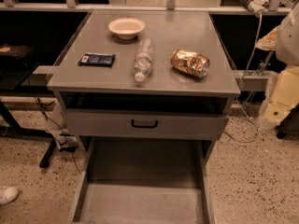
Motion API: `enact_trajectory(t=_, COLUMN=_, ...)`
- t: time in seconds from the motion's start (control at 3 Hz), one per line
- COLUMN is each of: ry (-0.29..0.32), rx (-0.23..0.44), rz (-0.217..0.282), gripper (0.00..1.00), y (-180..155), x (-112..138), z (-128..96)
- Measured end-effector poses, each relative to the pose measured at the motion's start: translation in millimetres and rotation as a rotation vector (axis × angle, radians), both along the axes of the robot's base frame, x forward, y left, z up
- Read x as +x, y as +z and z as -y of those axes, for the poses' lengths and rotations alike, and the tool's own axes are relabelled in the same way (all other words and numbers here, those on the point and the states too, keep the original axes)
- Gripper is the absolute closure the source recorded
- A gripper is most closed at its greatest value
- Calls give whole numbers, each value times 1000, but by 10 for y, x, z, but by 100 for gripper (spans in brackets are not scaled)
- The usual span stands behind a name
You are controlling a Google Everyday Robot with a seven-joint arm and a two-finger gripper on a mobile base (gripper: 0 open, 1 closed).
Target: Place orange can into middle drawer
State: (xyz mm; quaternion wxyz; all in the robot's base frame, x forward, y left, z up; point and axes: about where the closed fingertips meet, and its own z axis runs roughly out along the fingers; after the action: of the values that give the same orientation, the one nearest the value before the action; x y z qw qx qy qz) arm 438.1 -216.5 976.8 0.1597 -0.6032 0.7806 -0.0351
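The orange can (189, 62) lies on its side, dented, on the right part of the grey cabinet top (187, 29), with its silver end toward the right front. The middle drawer (140, 203) is pulled out at the bottom of the view, showing a plain flat floor, low side walls and nothing inside. My gripper is in view. Only white and cream parts of it show at the right edge, beside the cabinet and apart from the can.
A clear plastic water bottle (143, 59) lies left of the can. A white bowl (126, 27) stands at the back and a blue packet (96, 59) lies at the left. A grey drawer front with a black handle (144, 123) sits under the top. A cable (243, 134) trails on the floor at the right.
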Motion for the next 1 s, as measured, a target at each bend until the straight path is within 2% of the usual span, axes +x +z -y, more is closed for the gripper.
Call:
enact_trajectory(t=0.33, ry=-1, rx=-1, rz=9, gripper=0, y=39, x=-7, z=-5)
enact_trajectory(t=0.67, ry=-54, rx=-15, rz=-10, gripper=0, y=174, x=60, z=-75)
enact_trajectory(t=1.0, ry=-138, rx=-27, rz=-27, gripper=0, y=332, x=475, z=-353)
